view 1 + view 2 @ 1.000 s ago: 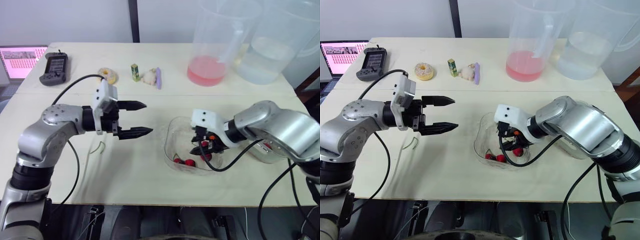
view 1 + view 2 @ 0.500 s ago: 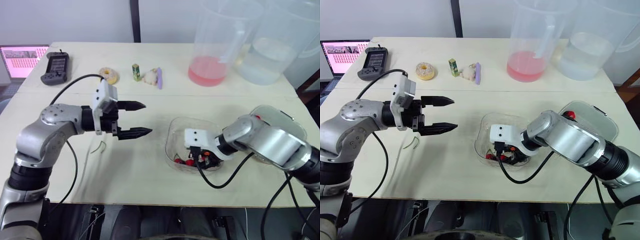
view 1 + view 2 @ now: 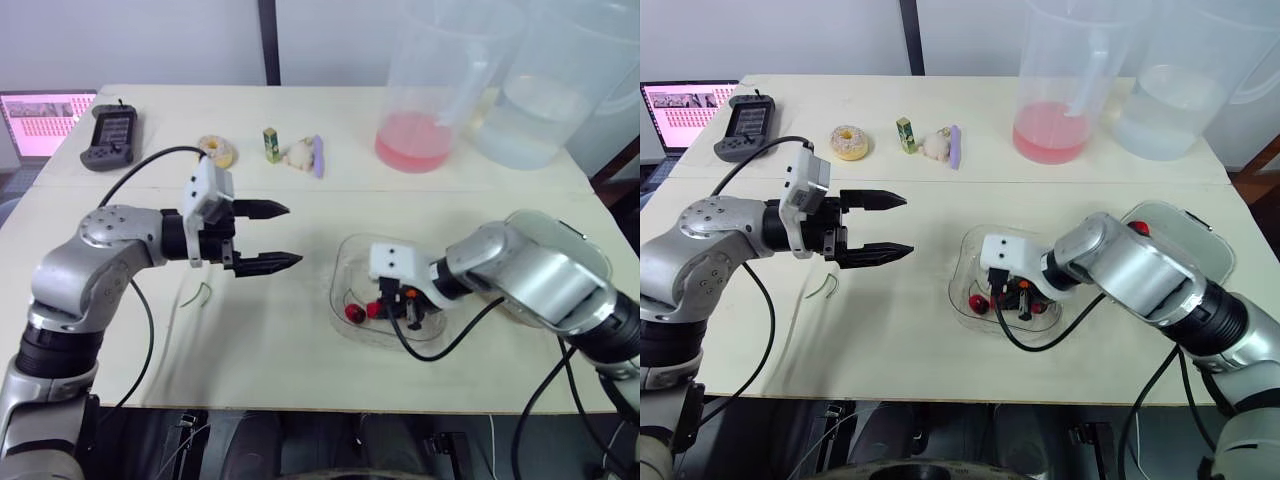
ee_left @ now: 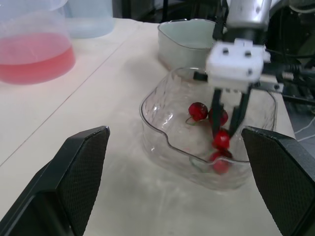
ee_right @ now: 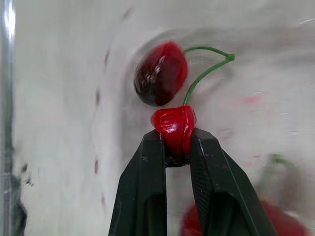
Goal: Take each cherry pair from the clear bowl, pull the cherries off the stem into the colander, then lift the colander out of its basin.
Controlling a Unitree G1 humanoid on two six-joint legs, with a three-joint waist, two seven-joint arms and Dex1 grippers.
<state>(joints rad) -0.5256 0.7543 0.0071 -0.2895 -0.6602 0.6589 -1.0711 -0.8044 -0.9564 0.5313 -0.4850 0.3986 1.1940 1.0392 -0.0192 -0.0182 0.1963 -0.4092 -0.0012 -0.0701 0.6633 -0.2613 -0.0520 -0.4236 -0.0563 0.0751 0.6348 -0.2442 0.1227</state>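
Red cherry [image 5: 173, 129] is pinched between the two fingers of the right end effector [image 5: 177, 145], which are drawn narrow on the fruit itself and not on the stem [image 5: 206, 69]. Over the last second this end effector has moved down a little over the middle of the clear bowl [image 3: 345, 248], where it is now closed on the fruit. I judge the grasp made and the lift not yet begun. The right wrist view resolves what the head views cannot: the green stem arches from the held cherry to a second cherry [image 5: 161, 73], darker and lying just beside it on the bowl floor, so the pair is intact. The left wrist view adds the approach angle: the fingers descend from above, with further cherries loose around them. The head views give the wider layout. The left end effector [image 3: 295, 235] has held its place, fingers spread wide, above the bare tabletop [image 3: 300, 320] and well apart from the bowl. The basin [image 3: 1220, 250] stands beyond the right forearm, now uncovered; I cannot tell the colander from it. Because the grip is on fruit, the left end effector will probably have to take the stem or the second cherry.
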